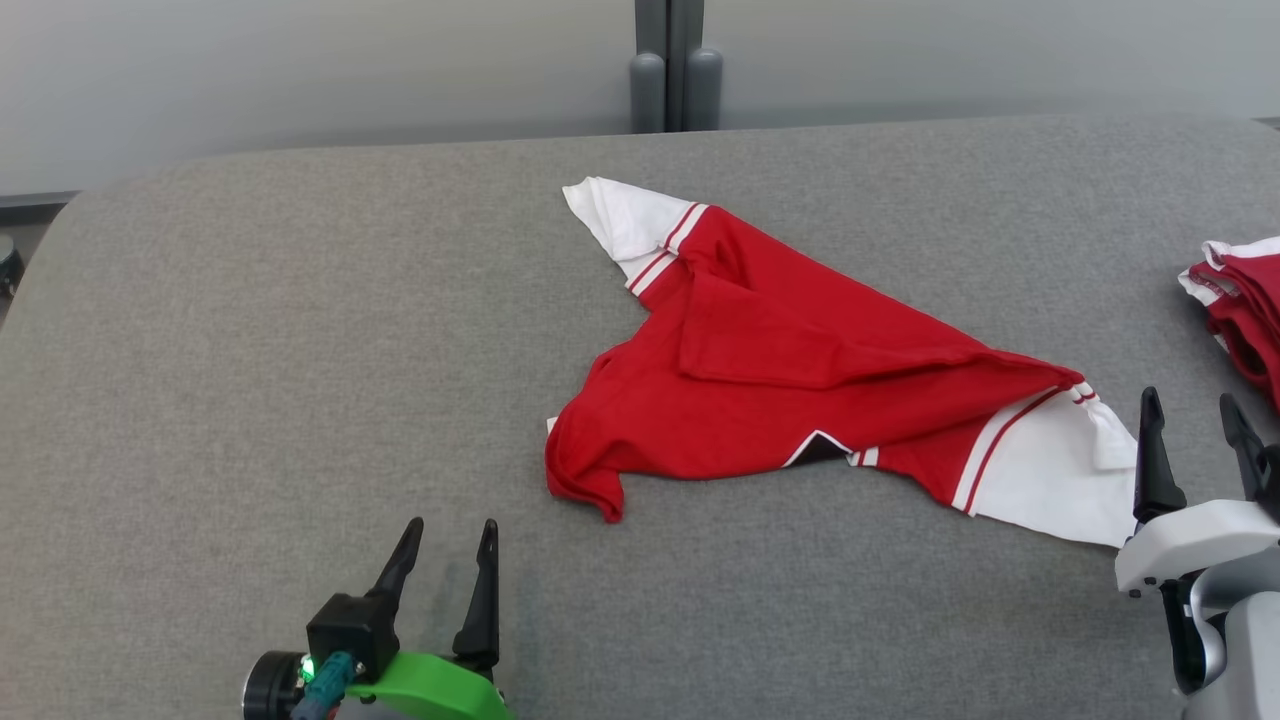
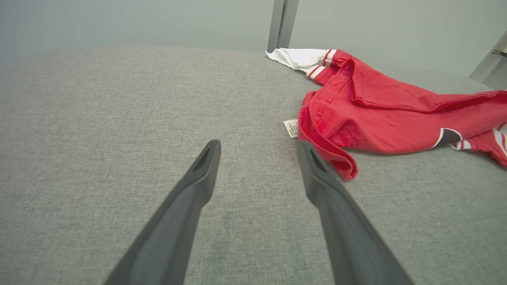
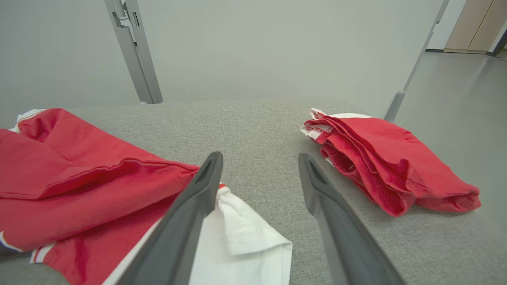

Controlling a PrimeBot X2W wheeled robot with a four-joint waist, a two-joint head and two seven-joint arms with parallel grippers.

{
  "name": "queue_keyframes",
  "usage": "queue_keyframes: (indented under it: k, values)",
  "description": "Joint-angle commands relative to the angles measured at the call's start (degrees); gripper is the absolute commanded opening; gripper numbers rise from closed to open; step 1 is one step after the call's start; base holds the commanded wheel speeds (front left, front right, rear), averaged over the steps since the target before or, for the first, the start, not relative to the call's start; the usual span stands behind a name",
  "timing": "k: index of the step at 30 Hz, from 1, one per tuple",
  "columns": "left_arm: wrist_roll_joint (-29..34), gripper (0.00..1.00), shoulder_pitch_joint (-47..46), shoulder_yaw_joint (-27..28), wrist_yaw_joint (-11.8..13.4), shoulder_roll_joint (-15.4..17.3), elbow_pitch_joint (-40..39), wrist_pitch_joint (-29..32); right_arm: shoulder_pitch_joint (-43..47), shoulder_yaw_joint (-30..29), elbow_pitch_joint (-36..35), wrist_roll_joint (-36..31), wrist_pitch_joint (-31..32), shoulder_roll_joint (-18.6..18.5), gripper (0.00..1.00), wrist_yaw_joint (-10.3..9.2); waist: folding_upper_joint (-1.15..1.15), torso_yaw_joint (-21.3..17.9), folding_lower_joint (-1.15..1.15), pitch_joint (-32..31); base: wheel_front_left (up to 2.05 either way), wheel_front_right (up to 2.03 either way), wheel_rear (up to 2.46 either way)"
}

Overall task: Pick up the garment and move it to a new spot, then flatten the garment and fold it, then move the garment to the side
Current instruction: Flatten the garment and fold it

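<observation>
Garment lies crumpled, red, white-sleeved; left pincer, right pincer both spread, empty.

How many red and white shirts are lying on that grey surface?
2. The crumpled shirt lies near the middle, its white sleeve beside the right gripper; the folded shirt sits at the far right. That bundle could hide another.
</observation>
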Motion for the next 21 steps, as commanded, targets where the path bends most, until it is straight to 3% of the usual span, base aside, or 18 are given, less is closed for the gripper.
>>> queue_keyframes:
  k: [1, 13, 21]
  values:
    - [0.08, 1.0, -1.15, -0.29, -0.26, 0.17, 0.01, -0.03, 0.67, -0.01, -0.5, -0.19, -0.01, 0.29, 1.0, -0.09, 0.0, -0.51, 0.0, 0.44, 0.0, 0.0, 0.0]
    - [-1.75, 1.0, -5.2, -4.02, -1.17, 0.17, 1.07, -0.03, 0.61, 3.94, -2.08, 0.88, -0.01, 2.12, 1.0, -0.09, 0.0, -3.65, 0.0, 3.42, 0.0, 0.0, 0.0]
    - [-4.45, 1.0, -9.72, -6.6, -1.11, 0.19, 5.77, -0.03, -1.04, 6.78, -2.63, 1.59, -0.01, 2.49, 1.0, -0.09, 0.0, -6.06, 0.0, 6.35, 0.0, 0.0, 0.0]
